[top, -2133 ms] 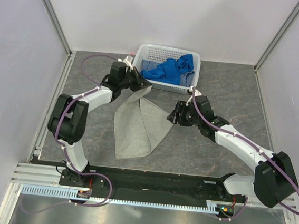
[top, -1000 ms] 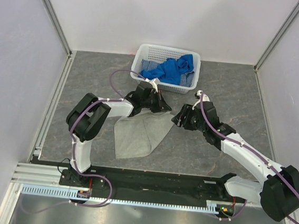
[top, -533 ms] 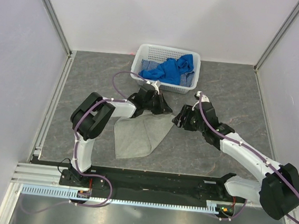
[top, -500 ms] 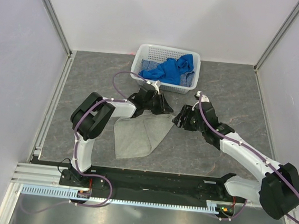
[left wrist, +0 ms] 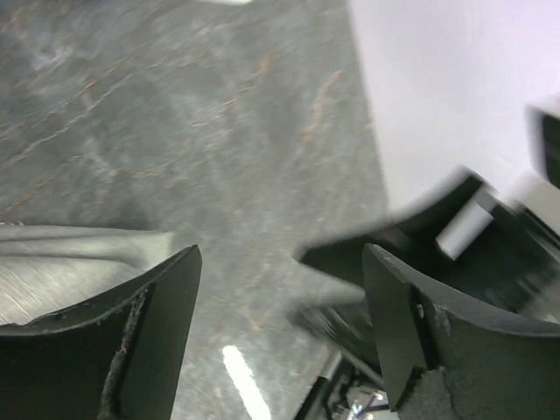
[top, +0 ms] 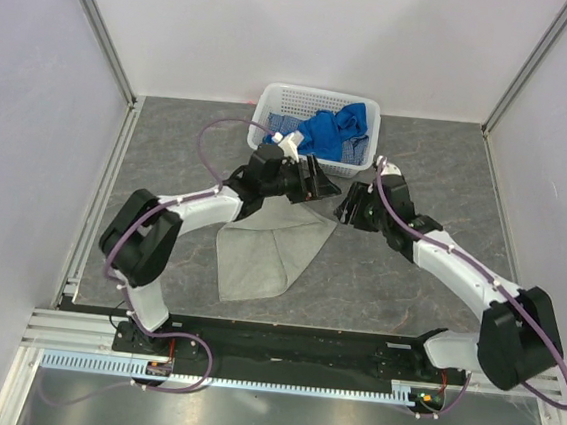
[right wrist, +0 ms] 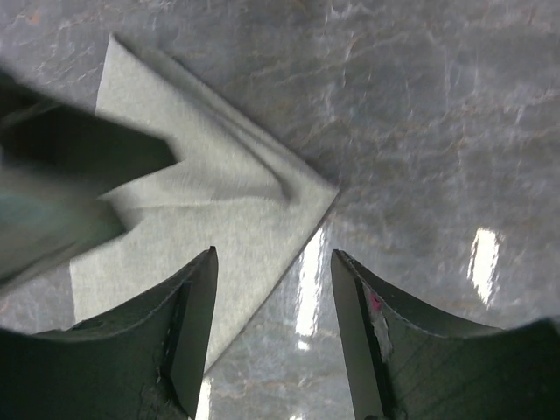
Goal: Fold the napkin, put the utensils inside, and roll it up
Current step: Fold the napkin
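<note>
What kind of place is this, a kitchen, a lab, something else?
Most likely a lab robot cell: plain white walls in metal framing enclose a grey stone-look tabletop, with the left arm and right arm bolted to a rail at its near edge.

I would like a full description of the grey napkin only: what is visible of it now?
The napkin is a thin, plain grey-beige cloth. It lies folded over on the dark marbled table, in overlapping layers with a soft ridge running to a pointed corner on the robot's right. It sits between the two arms, nearer than the basket. The left gripper and the right gripper stand open over its far side; neither holds it.
</note>
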